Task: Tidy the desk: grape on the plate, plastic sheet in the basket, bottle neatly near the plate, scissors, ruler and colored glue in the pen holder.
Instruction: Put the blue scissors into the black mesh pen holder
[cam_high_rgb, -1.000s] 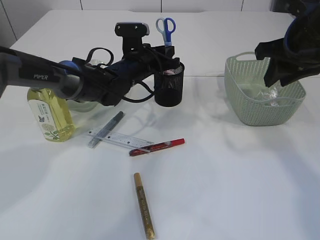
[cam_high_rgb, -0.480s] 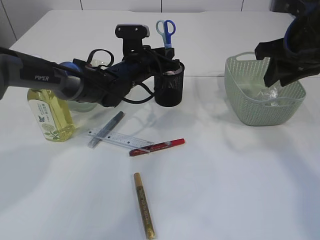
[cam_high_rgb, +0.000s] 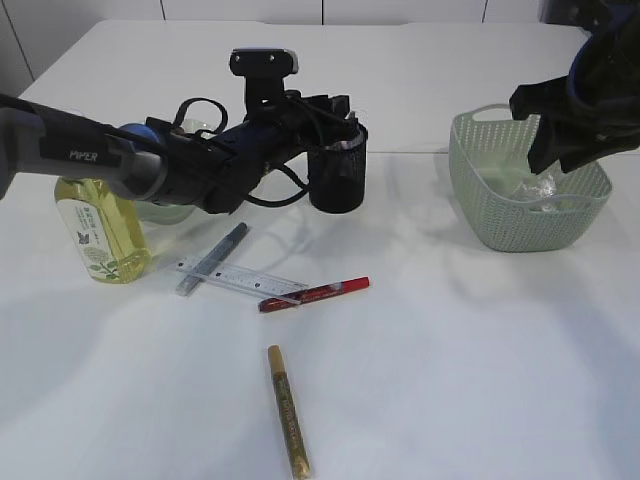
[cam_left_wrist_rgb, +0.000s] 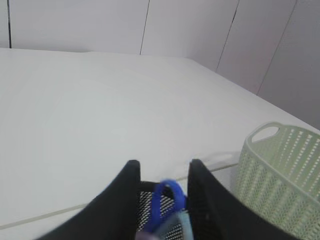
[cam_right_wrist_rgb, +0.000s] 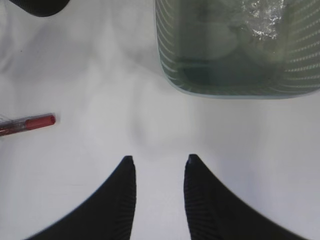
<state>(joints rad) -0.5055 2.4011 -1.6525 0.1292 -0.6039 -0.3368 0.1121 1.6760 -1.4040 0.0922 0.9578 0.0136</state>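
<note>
My left gripper (cam_high_rgb: 338, 108) hovers over the black mesh pen holder (cam_high_rgb: 338, 180). Its jaws (cam_left_wrist_rgb: 161, 163) stand open. The blue-handled scissors (cam_left_wrist_rgb: 166, 200) show blurred between the fingers, low inside the holder (cam_left_wrist_rgb: 148, 201), with a gap on their left side. On the table lie the clear ruler (cam_high_rgb: 240, 281), a silver glue pen (cam_high_rgb: 212, 257), a red one (cam_high_rgb: 316, 293) and a gold one (cam_high_rgb: 287, 410). The yellow bottle (cam_high_rgb: 100, 226) stands at left. The crumpled plastic sheet (cam_right_wrist_rgb: 263, 19) lies in the green basket (cam_high_rgb: 500, 215). My right gripper (cam_right_wrist_rgb: 158, 159) is open and holds nothing. The left arm hides the plate and grape.
My right arm (cam_high_rgb: 575, 110) hangs above the basket's far right side. The left arm (cam_high_rgb: 150, 165) stretches across the back left, just over the bottle. The red glue pen (cam_right_wrist_rgb: 30, 123) shows at the left edge of the right wrist view.
The scissors' handles stood above the pen holder's rim before; now they have sunk inside it. My left jaws have spread. The right arm has not moved.
</note>
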